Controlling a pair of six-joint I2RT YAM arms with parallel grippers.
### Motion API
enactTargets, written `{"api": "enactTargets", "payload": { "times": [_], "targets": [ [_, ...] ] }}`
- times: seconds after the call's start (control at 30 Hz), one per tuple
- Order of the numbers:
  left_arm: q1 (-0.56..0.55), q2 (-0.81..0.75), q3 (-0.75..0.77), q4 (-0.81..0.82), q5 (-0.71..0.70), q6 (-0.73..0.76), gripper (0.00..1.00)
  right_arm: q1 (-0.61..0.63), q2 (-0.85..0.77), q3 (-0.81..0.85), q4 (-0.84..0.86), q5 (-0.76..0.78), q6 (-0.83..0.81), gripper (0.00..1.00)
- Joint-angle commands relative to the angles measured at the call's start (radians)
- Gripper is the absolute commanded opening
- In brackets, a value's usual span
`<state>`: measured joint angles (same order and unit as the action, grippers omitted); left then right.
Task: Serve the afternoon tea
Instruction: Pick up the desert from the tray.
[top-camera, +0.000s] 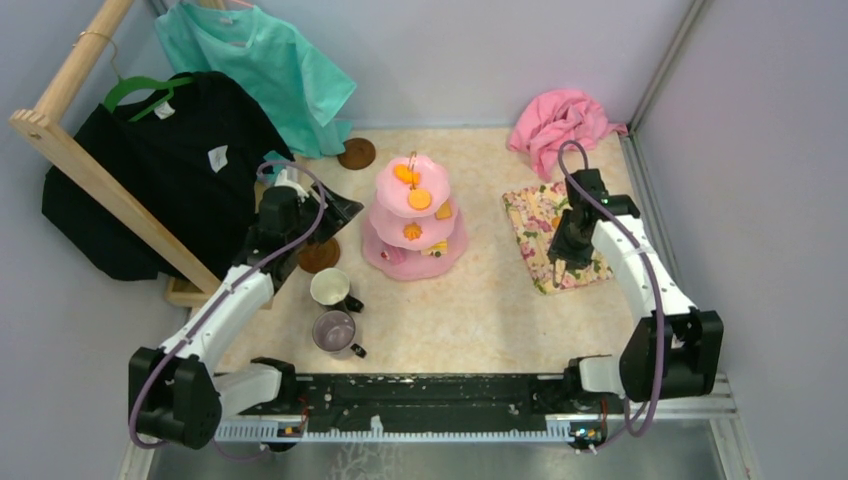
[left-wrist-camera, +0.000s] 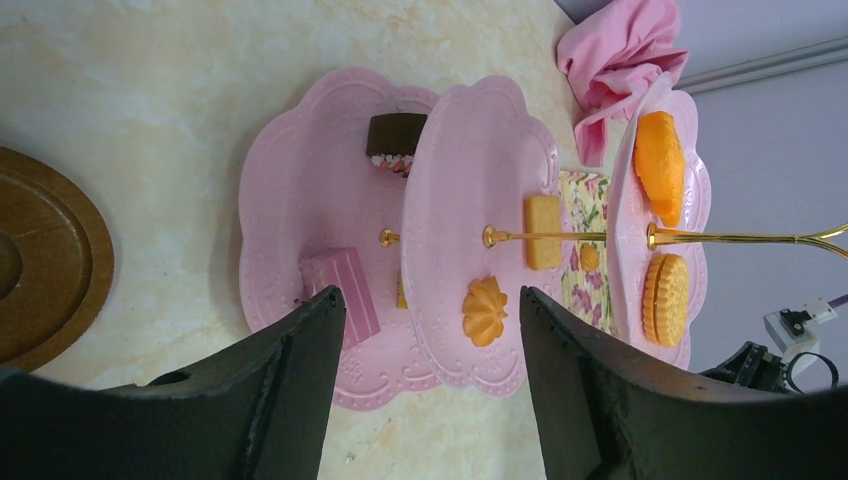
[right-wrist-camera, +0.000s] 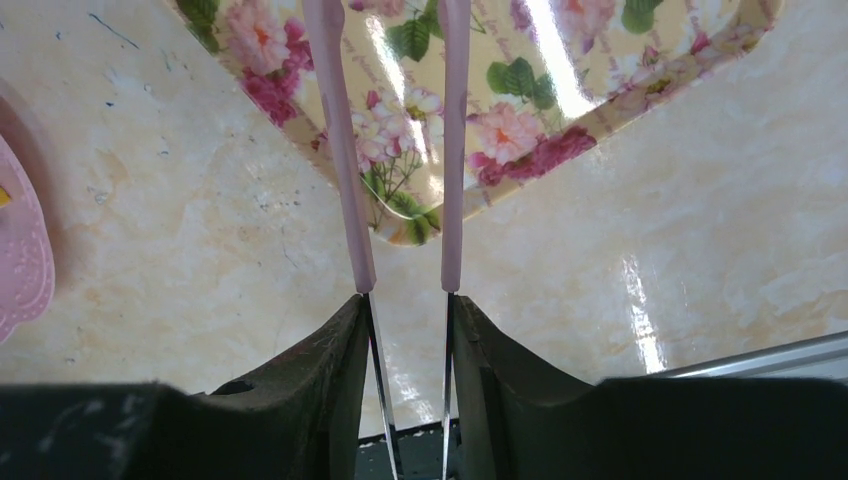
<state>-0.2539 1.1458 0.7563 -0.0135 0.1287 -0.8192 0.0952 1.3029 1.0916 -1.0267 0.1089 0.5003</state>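
Observation:
The pink three-tier cake stand with its gold loop stands mid-table. In the left wrist view the cake stand carries orange cookies, a rosette biscuit and a brown cake. My left gripper is open and empty just left of the stand, its jaws facing it. My right gripper is shut on pink-tipped metal tongs, over the floral mat. A white mug and a grey-purple mug stand near the front left. Brown saucers lie behind the stand and under my left arm.
A soft pink cloth lies in the back right corner. A wooden clothes rack with a black shirt and a teal shirt fills the left side. A small orange snack lies on the mat. Walls close the back and right.

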Motion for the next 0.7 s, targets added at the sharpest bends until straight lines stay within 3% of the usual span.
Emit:
{"api": "enactTargets", "payload": {
  "times": [0.0, 0.67],
  "targets": [
    [0.011, -0.05, -0.025, 0.029, 0.009, -0.022, 0.7, -0.006, 0.033, 0.001, 0.094, -0.002, -0.014, 0.35],
    [0.034, -0.09, -0.042, 0.023, -0.017, -0.034, 0.7, -0.039, 0.291, 0.096, 0.165, 0.018, -0.059, 0.37]
  ]
}}
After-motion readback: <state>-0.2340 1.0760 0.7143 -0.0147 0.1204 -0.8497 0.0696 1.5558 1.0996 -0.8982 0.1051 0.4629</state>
